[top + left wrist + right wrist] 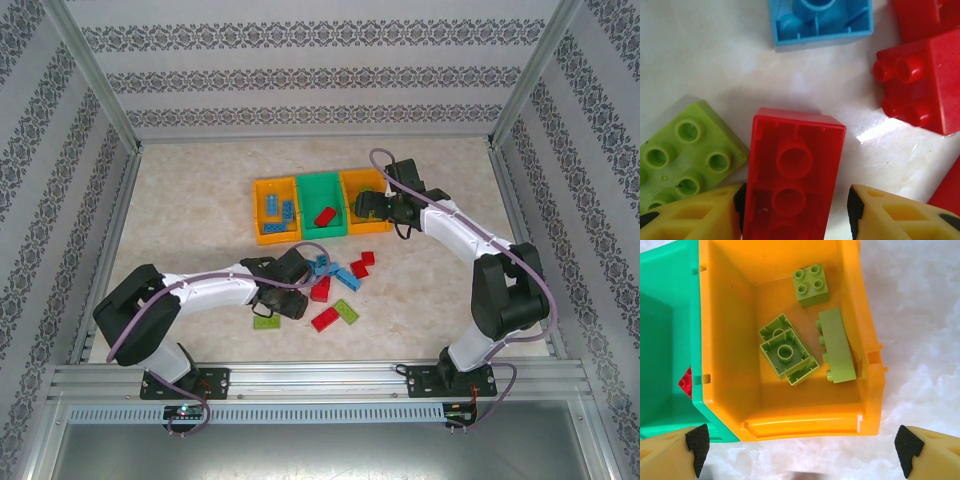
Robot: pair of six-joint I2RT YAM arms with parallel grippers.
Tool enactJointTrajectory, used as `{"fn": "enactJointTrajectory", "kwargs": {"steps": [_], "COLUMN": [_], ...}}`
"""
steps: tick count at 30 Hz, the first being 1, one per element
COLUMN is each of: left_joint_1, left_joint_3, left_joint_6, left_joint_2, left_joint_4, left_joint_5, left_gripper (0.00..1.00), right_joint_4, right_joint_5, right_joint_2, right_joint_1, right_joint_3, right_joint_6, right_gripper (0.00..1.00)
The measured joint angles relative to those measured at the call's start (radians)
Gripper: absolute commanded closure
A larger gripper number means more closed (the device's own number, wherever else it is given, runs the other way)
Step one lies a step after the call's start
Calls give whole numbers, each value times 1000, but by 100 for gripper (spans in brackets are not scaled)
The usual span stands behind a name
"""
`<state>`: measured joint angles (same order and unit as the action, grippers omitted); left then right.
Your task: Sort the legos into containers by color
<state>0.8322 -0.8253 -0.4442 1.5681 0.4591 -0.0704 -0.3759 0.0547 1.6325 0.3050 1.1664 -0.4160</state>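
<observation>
Your left gripper (796, 214) stood astride a red brick (792, 165) that lay hollow side up on the table (200, 200), in the loose pile on the near side of the green bin (323, 205) and a little to its left. The brick's long axis ran straight out from the wrist, so the jaws faced its two long walls across the short width. The left pad looked to be at the wall or touching it. A strip of table showed between the right pad and the brick, so nothing was gripped yet.

Your left arm was plainly the nearer one. Your right gripper (802, 452) hung wide open and empty over the orange bin (790, 425) on the green bin's right, where lime bricks (787, 355) lay.

The tabletop was pale, smooth and glossy, so I judged the brick could skid toward the right pad before it seated.

Room was tight on one side. A lime plate (685, 150) lay just beside the left finger, while another red brick (920, 80) sat apart on the right. The green bin already held a red brick (326, 216), so I judged that was where this one belonged.
</observation>
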Motion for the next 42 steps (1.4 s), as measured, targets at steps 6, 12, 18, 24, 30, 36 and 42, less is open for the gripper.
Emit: {"fn": "enactJointTrajectory", "kwargs": {"steps": [6,12,18,24,30,36,42], "left_joint_1": [5,6,6,-38,-186,-291,-355], "left_joint_3": [-26,-35,-100,-271,-552,-869,-1072], "left_joint_6": [-1,-3,-8,15,59,70,50], "left_joint_2": [19,24,13,5,112,374,586], "left_joint_4": [-4,-3,51,100,113,109,148], "left_joint_5": [1,15,76,138,119,-27,-112], "left_gripper": [70,77,76,75,75,76,70], "right_joint_4": [13,15,22,12,11,8,2], "right_joint_5": [14,14,13,-43,-130,-217,-288], "right_joint_2": [-11,-45,-128,-219,-339,-445,-537], "right_joint_1": [-2,-2,-2,53,197,348,505], "right_joint_3": [-14,-44,-114,-206,-343,-471,-580], "right_joint_6": [-3,-3,-3,-23,-71,-101,-191], "right_gripper": [2,2,2,2,3,5,7]}}
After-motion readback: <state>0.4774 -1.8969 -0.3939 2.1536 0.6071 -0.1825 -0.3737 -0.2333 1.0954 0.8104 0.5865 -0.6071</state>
